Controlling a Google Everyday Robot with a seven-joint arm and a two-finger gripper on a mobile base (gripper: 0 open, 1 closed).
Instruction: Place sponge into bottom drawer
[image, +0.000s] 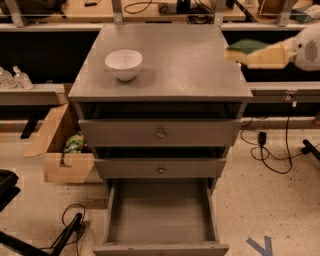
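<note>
The sponge (246, 47) is gripped by the gripper (264, 56) above the counter's (185, 70) right edge. The drawer (160, 216) is seen open, the bowl (124, 64) set near the left edge.

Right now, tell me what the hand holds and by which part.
The hand holds the sponge by its right end, above the cabinet top at its right edge.
</note>
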